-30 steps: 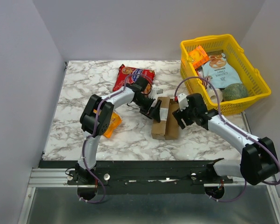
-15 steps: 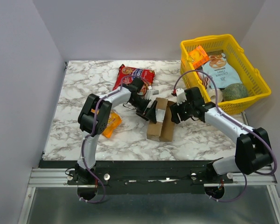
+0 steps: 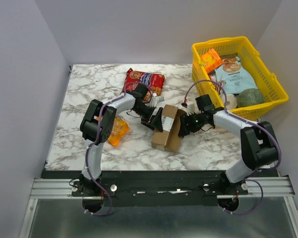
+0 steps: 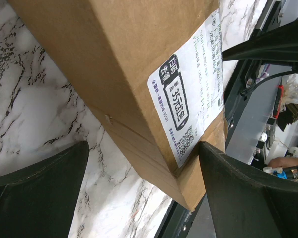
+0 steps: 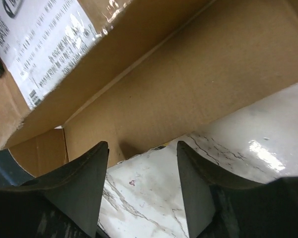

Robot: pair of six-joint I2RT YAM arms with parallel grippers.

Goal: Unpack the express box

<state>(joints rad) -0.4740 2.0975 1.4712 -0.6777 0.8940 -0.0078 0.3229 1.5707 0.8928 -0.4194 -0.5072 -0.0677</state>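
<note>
Express box (image 3: 165, 133): lay on marble table (image 3: 89, 89), apparently partly opened.
Left gripper (image 3: 156, 118): fingers apart at its labelled end.
Right gripper (image 3: 184, 126): fingers apart beside it.

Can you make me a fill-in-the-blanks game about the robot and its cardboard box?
The label on the express box is ___.
The basket with snacks inside is ___.
The snack bag lying behind the box is ___.
The left claw is ___, with a gap beside the box.
Missing words: white, yellow, red, open.
</note>
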